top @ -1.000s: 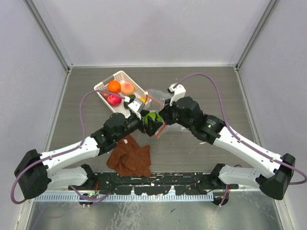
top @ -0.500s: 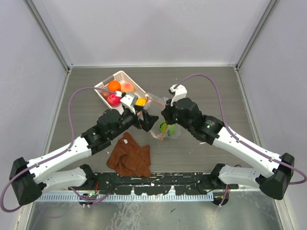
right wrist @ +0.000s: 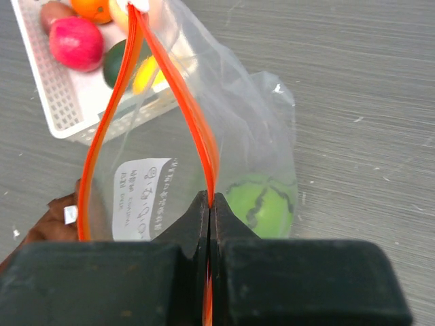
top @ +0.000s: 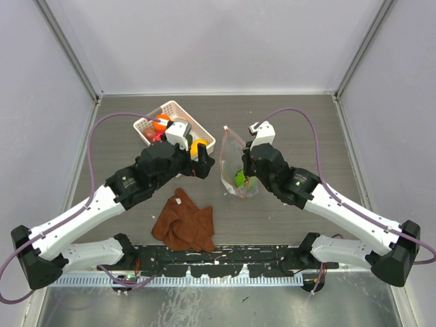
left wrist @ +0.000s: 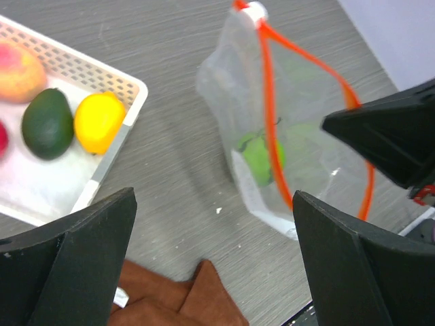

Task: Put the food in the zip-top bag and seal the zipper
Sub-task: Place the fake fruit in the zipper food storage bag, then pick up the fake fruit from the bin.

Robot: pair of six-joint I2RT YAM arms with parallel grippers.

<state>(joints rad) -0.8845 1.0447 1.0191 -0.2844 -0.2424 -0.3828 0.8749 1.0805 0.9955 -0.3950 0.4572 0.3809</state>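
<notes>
"Two sets of fingers: what is each doing?" Ana asks.

"The right fingers (right wrist: 209, 204) are pressed together on the thin orange-red zipper strip (right wrist: 212, 173)," Ben says. "They hold the clear plastic zip-top bag (right wrist: 258, 115) upright about midway across the grey worktop (top: 293, 116), with its mouth gaping. I cannot tell whether its bottom rests on the surface. The left fingers (top: 206, 162) are spread wide with nothing between them, hanging between the bag and the white lattice plastic basket (left wrist: 81, 68)."

"And the food?"

"A bright green round toy fruit (right wrist: 262, 204) sits low inside the bag. The basket, toward the far-left corner, holds a yellow fruit (left wrist: 99, 122), a dark green fruit (left wrist: 47, 123), a peach-pink fruit (left wrist: 20, 71), a red fruit (right wrist: 76, 42), a brownish-red fruit and an orange fruit (right wrist: 95, 7). A crumpled brown cloth (top: 184, 225) lies by the near edge, left of middle."

"How will they handle?"

"I'd judge the fruits light, hard and smooth, so apt to roll or squirt out. Take each across its widest part. The bag is thin, limp film and would sag shut if the strip slipped, so the stiffer strip is the place to hold. That leaves six to load, then the sealing."
</notes>
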